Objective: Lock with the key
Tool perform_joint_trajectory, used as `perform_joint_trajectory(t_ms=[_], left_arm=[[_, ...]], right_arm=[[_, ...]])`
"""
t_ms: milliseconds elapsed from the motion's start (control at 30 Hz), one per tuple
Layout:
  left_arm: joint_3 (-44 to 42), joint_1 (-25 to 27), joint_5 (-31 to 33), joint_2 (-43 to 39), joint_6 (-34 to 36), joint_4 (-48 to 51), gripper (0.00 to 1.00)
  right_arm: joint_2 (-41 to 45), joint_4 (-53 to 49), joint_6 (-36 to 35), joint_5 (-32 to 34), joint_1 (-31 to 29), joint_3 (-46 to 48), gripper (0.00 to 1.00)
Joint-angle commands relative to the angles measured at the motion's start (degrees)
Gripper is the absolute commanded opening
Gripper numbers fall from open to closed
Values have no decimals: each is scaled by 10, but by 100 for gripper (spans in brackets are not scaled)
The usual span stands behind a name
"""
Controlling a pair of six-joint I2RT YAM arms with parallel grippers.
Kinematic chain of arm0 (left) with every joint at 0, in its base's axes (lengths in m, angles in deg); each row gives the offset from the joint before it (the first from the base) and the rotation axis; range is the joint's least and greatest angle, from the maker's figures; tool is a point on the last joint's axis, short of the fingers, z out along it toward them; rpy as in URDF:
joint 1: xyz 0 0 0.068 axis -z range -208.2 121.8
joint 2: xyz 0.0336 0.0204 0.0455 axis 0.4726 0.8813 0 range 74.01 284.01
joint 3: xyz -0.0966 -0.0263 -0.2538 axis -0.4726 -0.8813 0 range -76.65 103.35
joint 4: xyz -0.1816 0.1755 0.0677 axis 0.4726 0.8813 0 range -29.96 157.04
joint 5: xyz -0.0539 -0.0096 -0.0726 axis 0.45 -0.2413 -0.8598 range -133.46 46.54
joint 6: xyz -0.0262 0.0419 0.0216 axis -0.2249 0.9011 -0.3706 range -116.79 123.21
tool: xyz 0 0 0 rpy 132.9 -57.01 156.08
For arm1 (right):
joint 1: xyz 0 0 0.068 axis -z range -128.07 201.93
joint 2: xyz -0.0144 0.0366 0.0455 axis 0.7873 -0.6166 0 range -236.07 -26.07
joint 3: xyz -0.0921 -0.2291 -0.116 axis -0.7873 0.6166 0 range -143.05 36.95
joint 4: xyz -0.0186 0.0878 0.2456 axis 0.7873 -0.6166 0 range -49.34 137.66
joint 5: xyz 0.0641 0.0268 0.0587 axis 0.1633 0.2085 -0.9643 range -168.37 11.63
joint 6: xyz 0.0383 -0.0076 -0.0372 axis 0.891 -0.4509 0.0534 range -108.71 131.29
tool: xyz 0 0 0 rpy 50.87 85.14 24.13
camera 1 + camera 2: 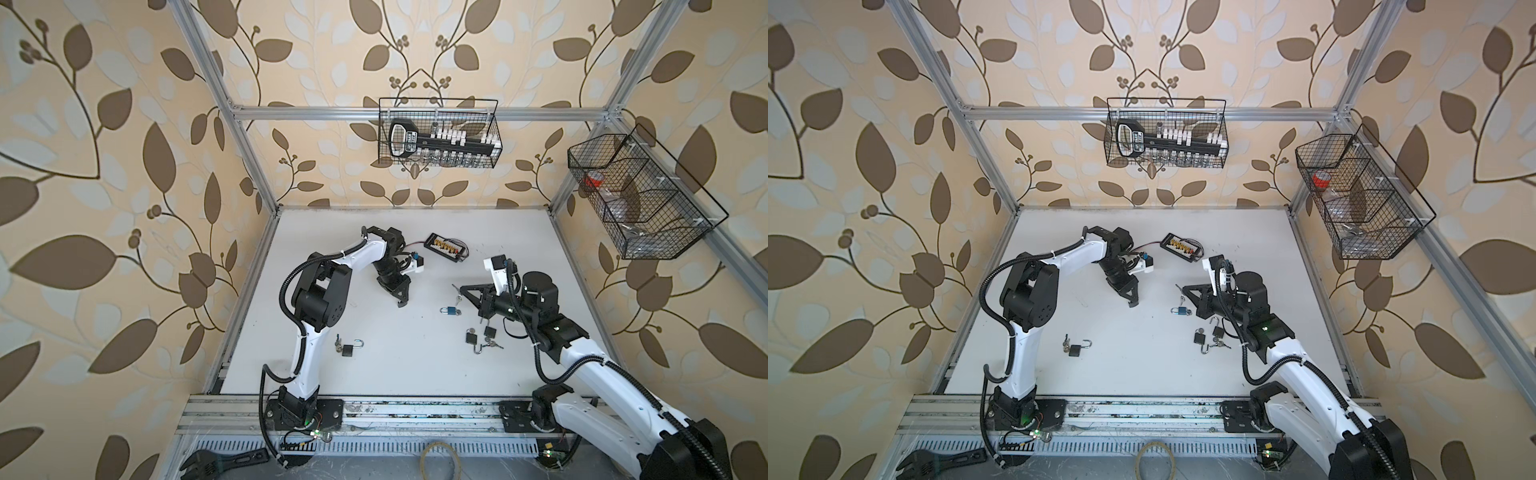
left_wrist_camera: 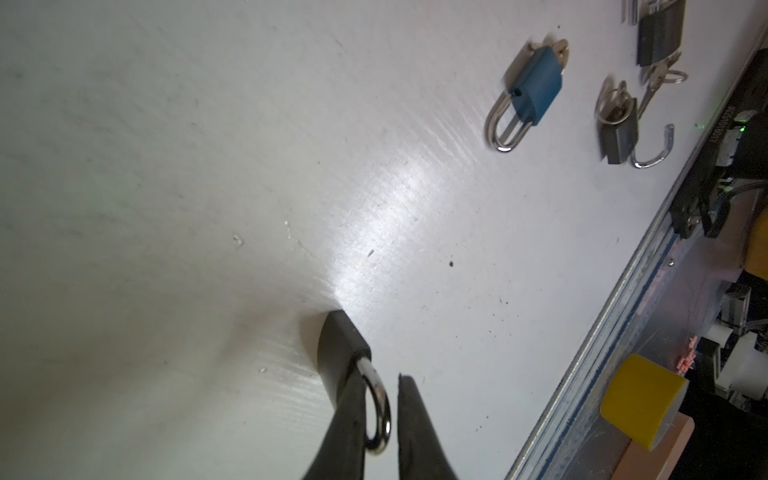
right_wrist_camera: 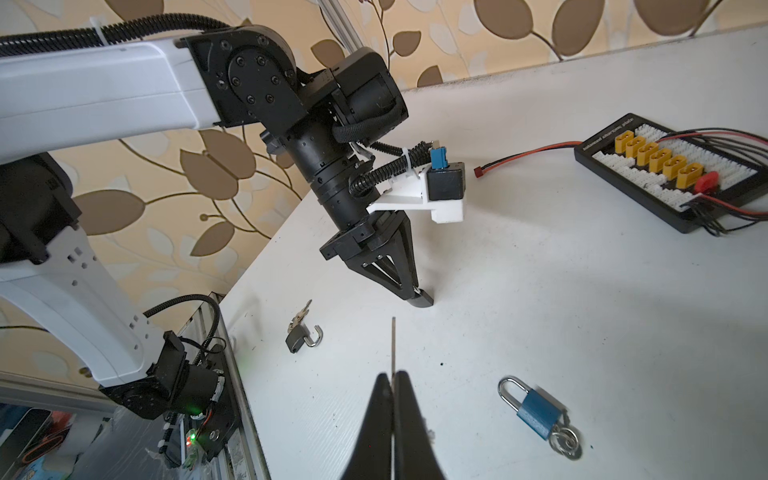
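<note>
Black, square-bodied padlock point(image 2: 336, 353) with a chrome shackle appears to rest base-down on the white tabletop point(image 1: 415, 365), near its middle in both top views. The left gripper point(image 2: 378, 380) straddles the shackle with its jaws a little apart. One finger point(image 2: 349, 424) lies against the loop, and a sliver of table shows between the loop and the other finger, so the hold looks slack rather than clamped. Whether the shackle is snapped home I cannot tell, because a finger hides its far leg.

At about 3 o'clock from that padlock, the right gripper point(image 3: 392, 376) is pinched tight on a thin silver key point(image 3: 393, 345). The blade points roughly toward 9 o'clock, clear of any lock. A blue padlock point(image 1: 450, 310) with its own key ring lies at 6 o'clock, just below the key.

My reading is that the step in hand is setting the padlock down with the key out of it. Its base, likely where the keyway sits, faces the table. Any turn of the key would therefore call for a fresh grip on the body, with the keyway tipped toward 3 o'clock and lined up with the blade.
</note>
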Motion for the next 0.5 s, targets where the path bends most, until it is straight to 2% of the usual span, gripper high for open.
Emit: perform_joint_trajectory(t_ms=[0, 300, 367, 467], left_arm=[[22, 0, 11, 4, 1, 6, 20], [13, -9, 38, -12, -9, -14, 25], [12, -12, 38, -12, -10, -15, 20], [13, -15, 42, -10, -9, -14, 18]], right_arm=[[-4, -5, -6, -12, 0, -15, 0], [-7, -2, -6, -19, 1, -15, 0], [-7, -2, -4, -20, 1, -14, 0], [-6, -1, -4, -20, 0, -12, 0]])
